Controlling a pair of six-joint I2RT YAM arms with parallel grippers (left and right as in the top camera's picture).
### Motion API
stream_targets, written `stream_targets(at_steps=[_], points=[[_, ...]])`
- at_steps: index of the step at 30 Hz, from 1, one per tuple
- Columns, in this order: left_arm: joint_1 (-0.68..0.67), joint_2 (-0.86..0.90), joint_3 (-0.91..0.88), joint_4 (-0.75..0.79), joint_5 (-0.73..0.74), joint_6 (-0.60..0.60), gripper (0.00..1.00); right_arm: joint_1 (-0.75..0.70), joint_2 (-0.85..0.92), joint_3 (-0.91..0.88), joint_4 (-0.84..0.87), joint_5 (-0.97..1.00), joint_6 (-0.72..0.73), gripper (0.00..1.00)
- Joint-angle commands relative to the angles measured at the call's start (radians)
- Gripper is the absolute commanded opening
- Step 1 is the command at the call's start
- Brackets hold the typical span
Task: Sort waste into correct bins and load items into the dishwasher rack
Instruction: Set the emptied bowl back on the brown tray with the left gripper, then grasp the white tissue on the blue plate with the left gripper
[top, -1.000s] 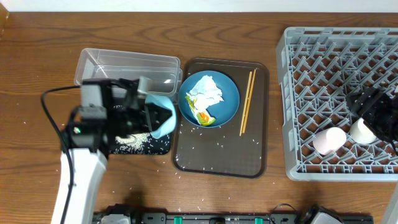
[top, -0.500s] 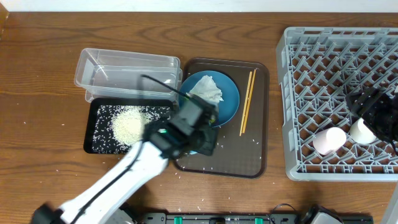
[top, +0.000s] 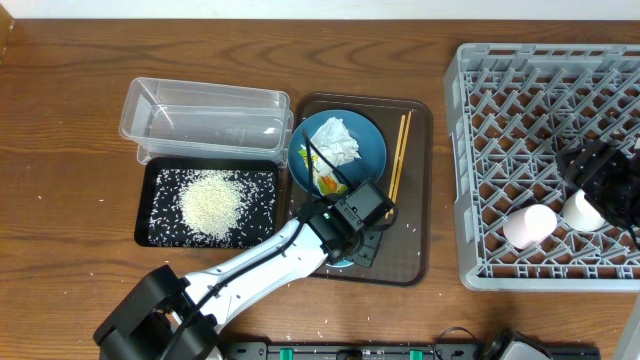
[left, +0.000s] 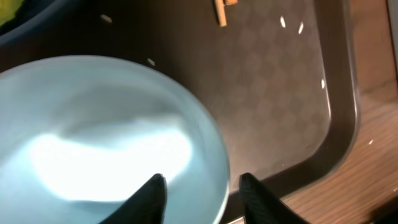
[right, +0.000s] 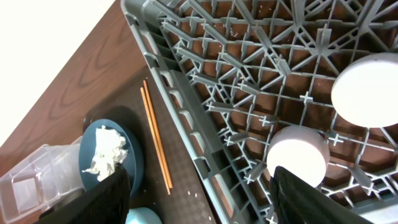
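One pale blue bowl (left: 93, 124), likely stiff, slick and breakable, sits on the brown tray (top: 410, 215) low in the middle, its rim released by the left jaws, while the right jaws gape empty above the rack (top: 520, 90) at right.

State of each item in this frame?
Clear plastic rectangular tub: empty.
Shallow black rectangular tray: holds white rice.
Round blue plate: carries white tissue, green-orange wrapper.
Pale round bowl: on brown tray, released by left claw.
Right claw: open, empty.
Grey plastic lattice rack: holds two white cups.
Wooden chopsticks: lying on brown tray.
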Motion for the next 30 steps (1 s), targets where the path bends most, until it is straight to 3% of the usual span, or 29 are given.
stream_targets(at_steps=[1, 5, 8, 14, 18, 25, 30], points=[[0.001, -0.007, 0.072, -0.078, -0.024, -0.009, 0.52, 0.014, 0.003, 0.011, -0.002, -0.004, -0.016, 0.7], [0.002, -0.01, 0.223, -0.208, -0.082, 0.052, 0.56, 0.014, 0.003, 0.011, -0.002, -0.003, -0.016, 0.71], [0.013, -0.01, 0.289, -0.212, -0.198, 0.112, 0.64, 0.014, 0.003, 0.011, -0.002, -0.004, -0.016, 0.71], [0.153, 0.038, 0.297, -0.062, -0.25, 0.264, 0.68, 0.014, 0.003, 0.011, -0.008, -0.004, -0.016, 0.71], [0.256, 0.137, 0.297, 0.061, -0.145, 0.363, 0.68, 0.014, 0.003, 0.011, -0.012, -0.004, -0.016, 0.71], [0.301, 0.307, 0.296, 0.246, -0.101, 0.409, 0.71, 0.014, 0.003, 0.011, -0.024, -0.003, -0.016, 0.71], [0.301, 0.404, 0.296, 0.295, -0.112, 0.43, 0.71, 0.014, 0.003, 0.011, -0.029, -0.004, -0.016, 0.71]])
